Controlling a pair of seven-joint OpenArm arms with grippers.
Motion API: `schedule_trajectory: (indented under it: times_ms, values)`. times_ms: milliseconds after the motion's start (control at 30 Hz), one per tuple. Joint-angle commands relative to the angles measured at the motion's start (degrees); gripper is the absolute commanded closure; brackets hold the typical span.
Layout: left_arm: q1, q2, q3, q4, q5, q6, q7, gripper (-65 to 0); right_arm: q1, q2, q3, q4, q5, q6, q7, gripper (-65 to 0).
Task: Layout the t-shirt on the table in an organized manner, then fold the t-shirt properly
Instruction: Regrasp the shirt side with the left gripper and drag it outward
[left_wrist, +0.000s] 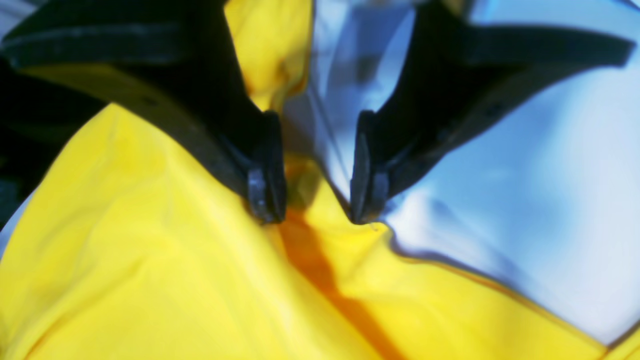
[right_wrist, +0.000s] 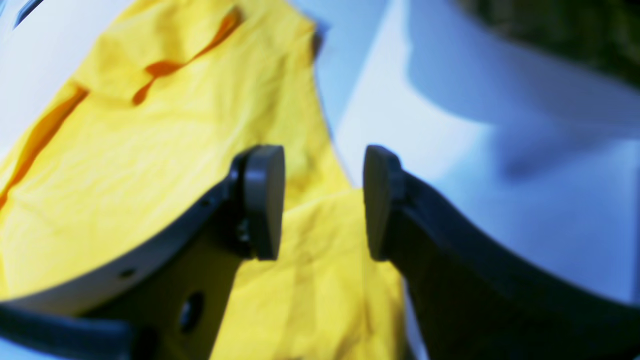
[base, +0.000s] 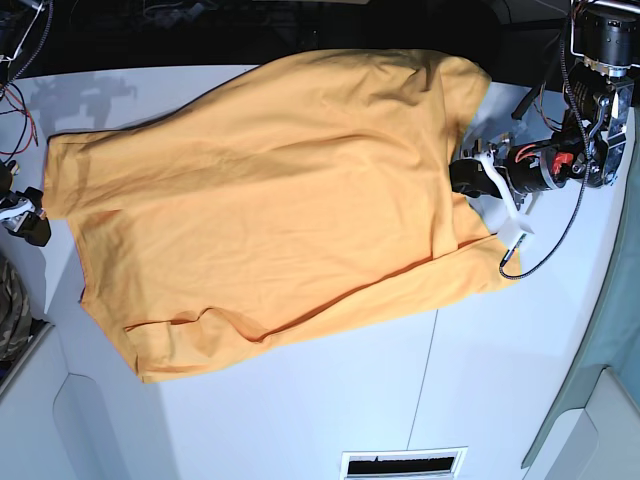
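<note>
The orange-yellow t-shirt (base: 270, 200) lies spread wide on the white table (base: 300, 410), plain side up, with soft wrinkles and a folded lip along its near edge. My left gripper (base: 478, 182) is at the shirt's right edge. In the left wrist view it (left_wrist: 317, 202) stands open, its fingertips (left_wrist: 267, 197) hovering over the cloth (left_wrist: 150, 250) either side of a raised crease, beside bare table (left_wrist: 550, 175). My right gripper (base: 25, 218) is at the shirt's left edge. It (right_wrist: 322, 200) is open well above the cloth (right_wrist: 150, 150), holding nothing.
Cables and motor housings (base: 590, 150) crowd the table's right side. Loose wires (base: 15, 110) hang at the far left. A vent slot (base: 400, 463) sits in the table's near edge. A thin seam line (base: 425, 380) runs across the tabletop.
</note>
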Motion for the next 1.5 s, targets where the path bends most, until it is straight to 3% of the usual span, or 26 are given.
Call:
schedule_trajectory:
  times_ms: [0,100,167,267,400,500,800,867,933,967,1033,1133,1200,1300,1400,1467]
  values:
    - [-0.68,-0.04,-0.2,-0.46,0.31,0.13,0.31,-25.8,0.81,1.18,-0.59,0.28,0.66,0.42,1.2,-25.9]
    - [-0.7,1.6,-0.2,-1.44,1.11,0.13,0.31,-25.8,1.03,0.61,-3.02,-0.24,-0.04,0.42,2.89,-25.9]
    - [-0.44,2.4,-0.2,-1.44,1.36,0.13,-0.02,-22.3,1.01,0.09,-4.44,-0.28,-1.6,0.39,3.82,-25.9]
    - [-0.44,2.75,-0.17,-1.44,1.9,0.13,-0.63,-0.4,1.03,-0.83,-6.54,-1.2,-5.49,0.2,6.38,-24.6]
    - [-0.46,1.36,-0.2,-1.44,7.45,0.17,-3.08,0.0,2.01,-0.92,-10.93,-6.8,-11.54,0.2,12.31,-11.3]
    - [-0.48,-1.14,-0.2,-1.44,8.15,0.24,-3.28,0.0,3.96,-0.87,-12.35,-12.98,-15.91,0.24,15.69,0.0]
    - [-0.44,-9.05,-0.2,-1.44,7.91,0.33,0.22,0.0,5.62,0.39,-12.28,-18.18,-16.72,0.22,17.35,0.0]
    - [-0.44,-9.86,-0.2,-1.44,5.66,0.26,2.89,0.0,5.64,0.46,-12.31,-18.18,-16.65,0.22,17.35,0.0]
    - [-0.46,-10.45,-0.2,-1.44,1.62,-1.9,6.71,0.0,5.64,0.48,-12.28,-18.16,-15.54,0.2,17.35,0.0]
    - [-0.46,-10.67,-0.2,-1.44,-0.96,-3.37,8.37,-0.5,5.64,0.48,-12.28,-18.16,-14.51,0.22,17.35,0.0]
    - [-0.46,-11.23,-0.2,-1.42,-6.54,-5.2,9.97,-12.2,5.64,0.46,-12.28,-18.16,-12.52,0.22,17.35,0.0]
    - [-0.98,-12.02,-0.61,-1.09,-9.44,-6.24,9.29,-25.8,5.64,0.46,-12.28,-18.16,-11.06,0.22,17.35,-10.3]
    - [-2.29,-11.98,-2.16,-1.07,-9.44,-6.24,8.41,-26.5,5.62,0.46,-12.28,-18.16,-11.13,0.22,17.35,-15.4]
    - [-4.37,-11.91,-4.61,-1.07,-7.28,-5.77,4.02,-26.5,5.62,0.46,-12.28,-18.16,-11.15,0.22,17.33,-16.3]
    - [-5.92,-11.45,-5.22,-1.44,-2.64,1.2,-1.88,-26.5,5.62,0.46,-12.28,-18.16,-11.13,0.22,17.31,-16.3]
    - [-7.56,-10.32,-5.22,-2.82,-0.02,1.9,-2.23,-26.5,5.64,0.35,-12.31,-18.16,-11.08,0.22,17.33,-16.3]
